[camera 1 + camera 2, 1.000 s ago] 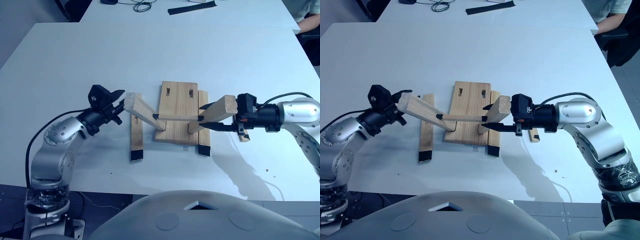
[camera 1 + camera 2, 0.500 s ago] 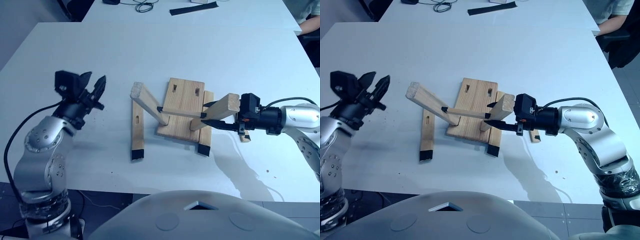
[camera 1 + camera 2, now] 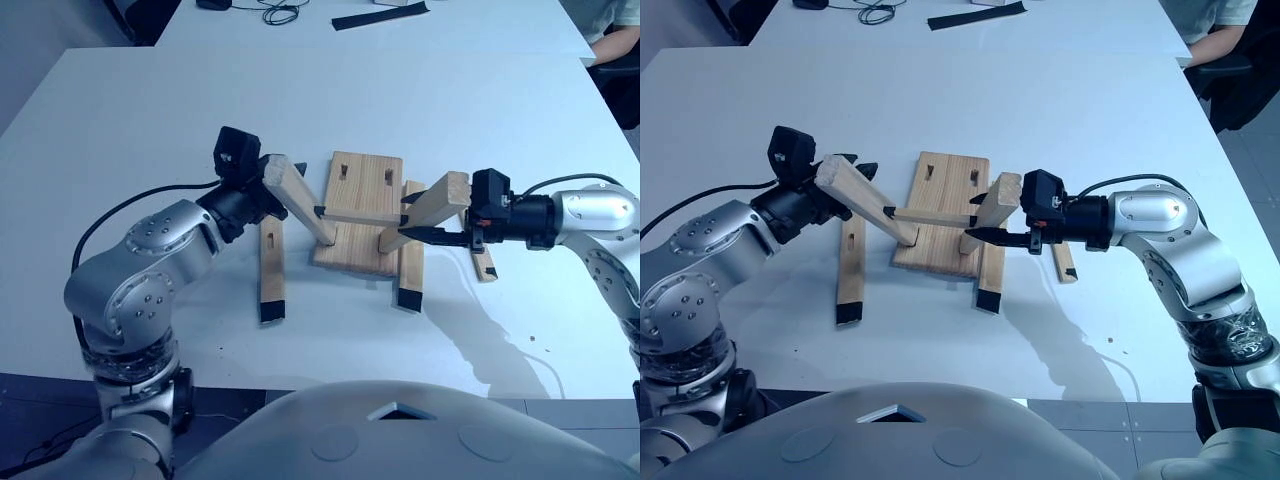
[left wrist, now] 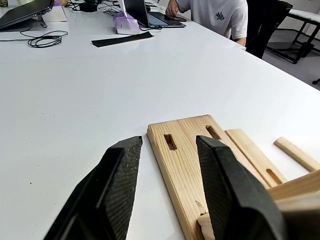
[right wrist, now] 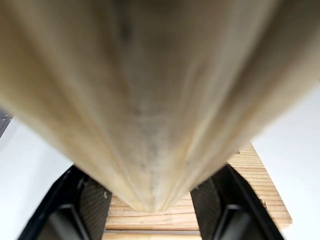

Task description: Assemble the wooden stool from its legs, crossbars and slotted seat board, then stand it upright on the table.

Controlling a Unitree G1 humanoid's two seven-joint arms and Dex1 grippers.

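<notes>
The slotted seat board (image 3: 358, 190) lies flat on the white table (image 3: 150, 100). Over it stands a half-built frame: a left leg (image 3: 300, 205) and a right leg (image 3: 430, 208) lean outward, joined by a crossbar (image 3: 362, 215). My right gripper (image 3: 432, 232) is shut on the right leg (image 5: 150, 100), with one finger (image 5: 90, 200) on each side. My left gripper (image 3: 272, 170) is open at the top end of the left leg; its fingers (image 4: 120, 185) are spread, with the seat board (image 4: 190, 160) beyond them. I cannot tell whether it touches the leg.
Two loose legs with black feet lie flat, one left of the board (image 3: 270, 275) and one right of it (image 3: 408, 265). A short crossbar (image 3: 483, 265) lies under my right arm. A black strip (image 3: 380, 15) and cables (image 3: 275, 10) are at the far side.
Half a second ago my left gripper was open out to the left, away from the frame. It has come back to the top of the left leg. My right gripper kept its hold.
</notes>
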